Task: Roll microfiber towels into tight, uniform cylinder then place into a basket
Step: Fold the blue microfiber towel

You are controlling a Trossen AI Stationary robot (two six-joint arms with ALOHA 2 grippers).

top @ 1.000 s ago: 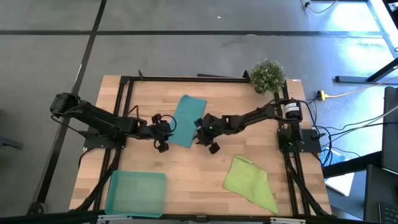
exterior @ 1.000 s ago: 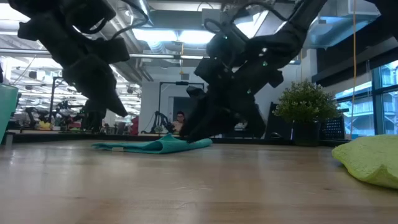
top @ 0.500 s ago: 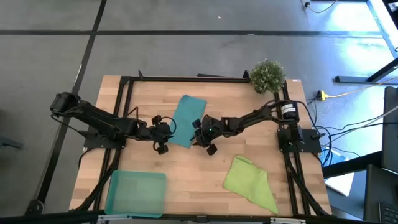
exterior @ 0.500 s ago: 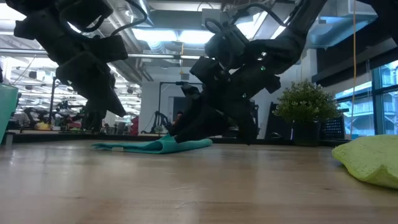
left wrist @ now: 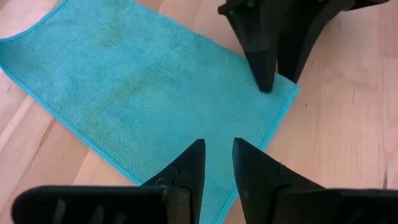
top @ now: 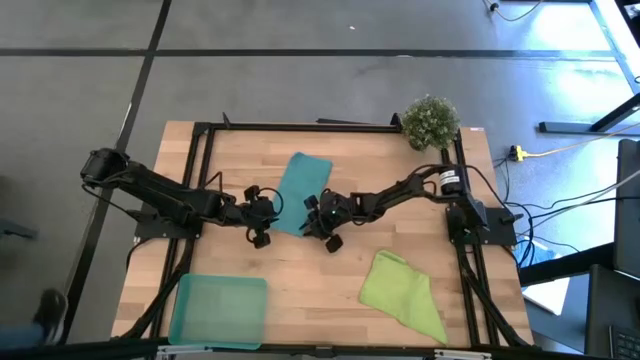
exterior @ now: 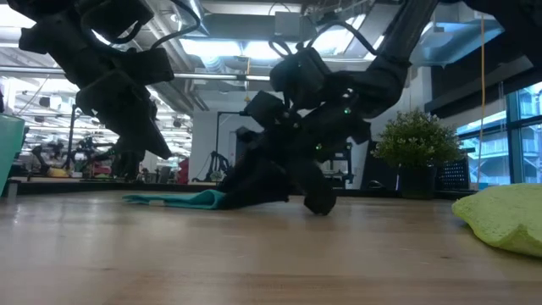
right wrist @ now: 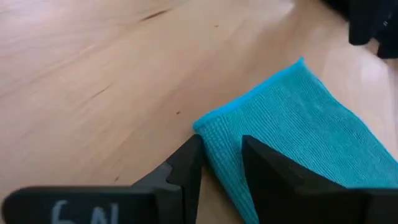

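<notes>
The teal towel (top: 299, 190) lies flat and slanted on the wooden table's middle. My right gripper (right wrist: 221, 155) is down at the towel's near right corner (right wrist: 208, 127). It is open, one finger over the cloth and one over the wood beside the edge. My left gripper (left wrist: 217, 158) hovers over the towel's near left edge, open by a narrow gap with nothing in it. The lime towel (top: 405, 292) lies crumpled at the near right. The basket (top: 218, 310) stands at the near left. My right gripper comes slanting down from the table's right. One fingertip (left wrist: 266, 81) rests on the teal towel just inside its near right corner. The other finger stands past the edge over the wood. The towel lies flat on the table.
A potted plant (top: 430, 120) stands at the far right corner. A black frame (top: 300, 127) runs along the table's far edge and sides. Bare wood shows between the basket and the lime towel.
My right gripper has sunk to the table and gone toward the table's left, reaching the teal towel's near right corner. My left gripper has kept still. The towel lies where it was.
</notes>
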